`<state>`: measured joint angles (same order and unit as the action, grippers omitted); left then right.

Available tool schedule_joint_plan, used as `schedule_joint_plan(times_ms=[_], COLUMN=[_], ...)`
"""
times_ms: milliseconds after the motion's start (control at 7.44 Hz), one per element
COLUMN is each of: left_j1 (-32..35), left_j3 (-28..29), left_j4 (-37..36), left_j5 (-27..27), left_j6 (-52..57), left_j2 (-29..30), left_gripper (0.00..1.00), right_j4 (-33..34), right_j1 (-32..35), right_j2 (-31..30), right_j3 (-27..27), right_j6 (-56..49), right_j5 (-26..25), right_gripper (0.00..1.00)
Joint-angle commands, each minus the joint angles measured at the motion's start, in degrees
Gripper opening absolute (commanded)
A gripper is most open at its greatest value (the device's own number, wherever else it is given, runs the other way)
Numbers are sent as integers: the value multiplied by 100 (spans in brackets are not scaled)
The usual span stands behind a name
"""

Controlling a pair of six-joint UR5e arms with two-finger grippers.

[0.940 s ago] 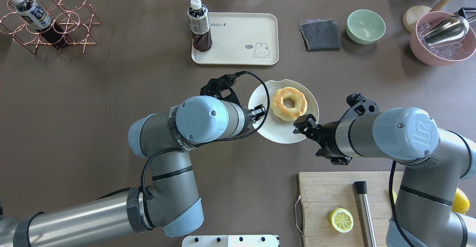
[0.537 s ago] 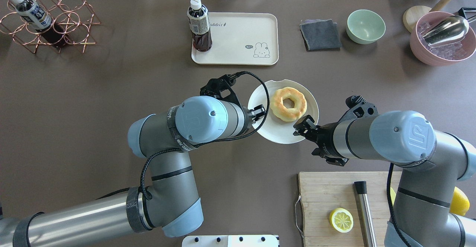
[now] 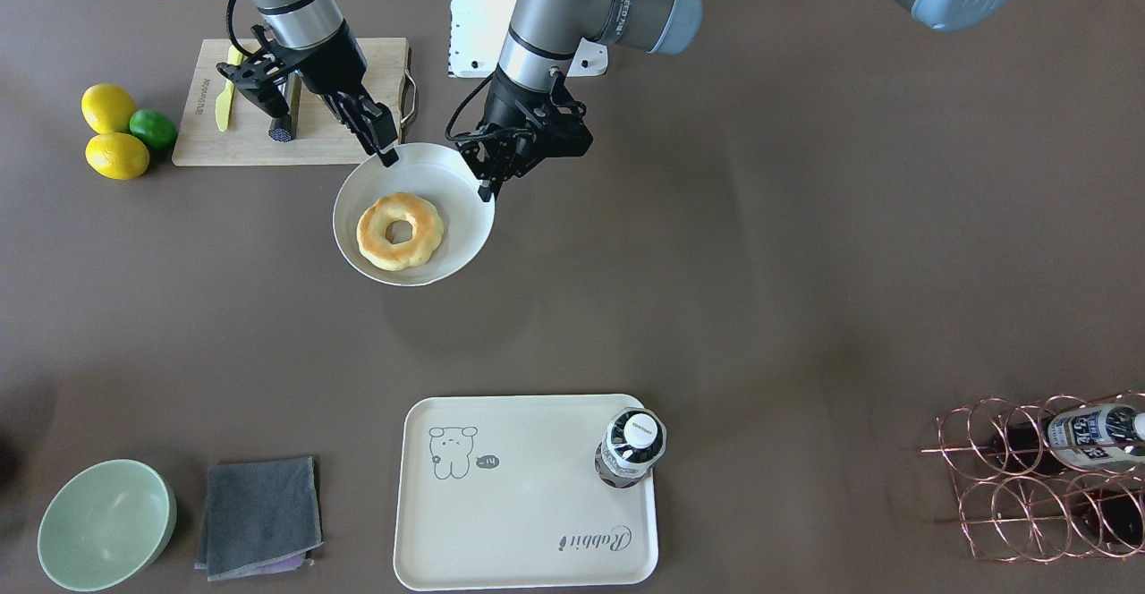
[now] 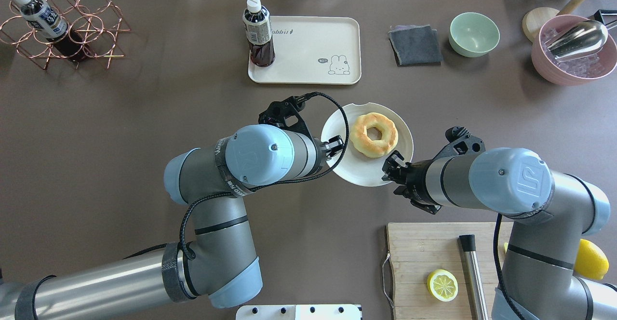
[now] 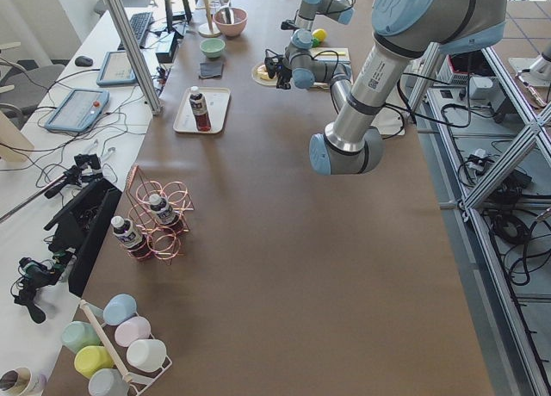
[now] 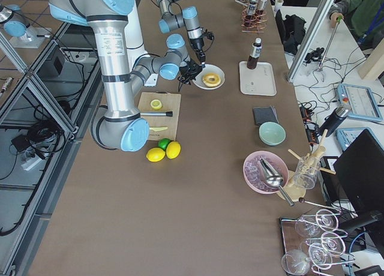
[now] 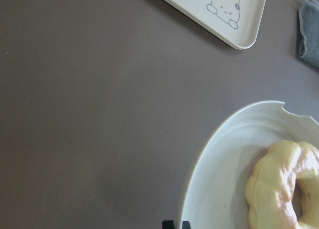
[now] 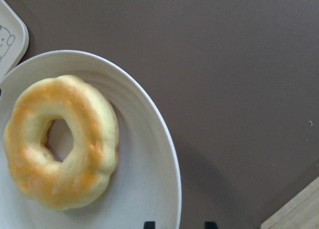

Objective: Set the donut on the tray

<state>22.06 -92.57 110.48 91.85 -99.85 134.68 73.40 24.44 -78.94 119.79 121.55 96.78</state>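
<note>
1 donut [image 4: 374, 134] (on plate [image 4: 361, 173]), off tray [image 4: 308, 50]

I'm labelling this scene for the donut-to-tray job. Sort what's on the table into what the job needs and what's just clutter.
Needed: donut, tray, white plate under the donut.

Clutter: bottle standing on the tray, grey cloth, green bowl, cutting board, lemon half, pink bowl, wire rack.

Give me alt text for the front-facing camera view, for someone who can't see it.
A golden ring donut lies on a round white plate, with the right gripper and left gripper at its far rim. Nearer the camera, a cream rabbit tray carries an upright bottle.
</note>
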Motion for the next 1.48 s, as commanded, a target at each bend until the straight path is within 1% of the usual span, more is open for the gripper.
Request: schedule_joint_plan(times_ms=[0, 269, 403, 537, 672, 806, 940, 1075, 1209, 1343], left_j1=[0, 9, 9, 9, 18, 105, 419, 935, 1428, 1868], left_j3=[-15, -42, -103, -321, -619, -961, -1147, -1410, -1700, -1894], left_j4=[0, 0, 0, 0, 9, -9, -9, 0, 0, 17], left_j5=[0, 0, 35, 78, 27, 78, 531, 1258, 1918, 2368], left_j6=[0, 26, 253, 690, 1103, 1273, 1684, 1949, 2395, 2852], left_j2=[-12, -29, -38, -238, -545, -800, -994, -1344, -1826, -2266], left_gripper=[0, 0, 0, 24, 97, 99, 99, 99, 99, 99], right_j4=[-1, -1, -1, -1, -1, -1, -1, -1, -1, -9], right_j1=[-1, 8, 8, 8, 8, 8, 8, 25, 165, 349], right_j2=[19, 10, 1, 1, 1, 1, 1, 10, 19, 36], right_j3=[88, 124, 159, 168, 168, 159, 150, 115, 80, -25], right_j6=[422, 423, 423, 423, 423, 431, 431, 431, 431, 431], right_j5=[7, 7, 7, 7, -1, -1, -1, -1, -1, 33], right_gripper=[0, 0, 0, 0, 0, 0, 0, 0, 0, 0])
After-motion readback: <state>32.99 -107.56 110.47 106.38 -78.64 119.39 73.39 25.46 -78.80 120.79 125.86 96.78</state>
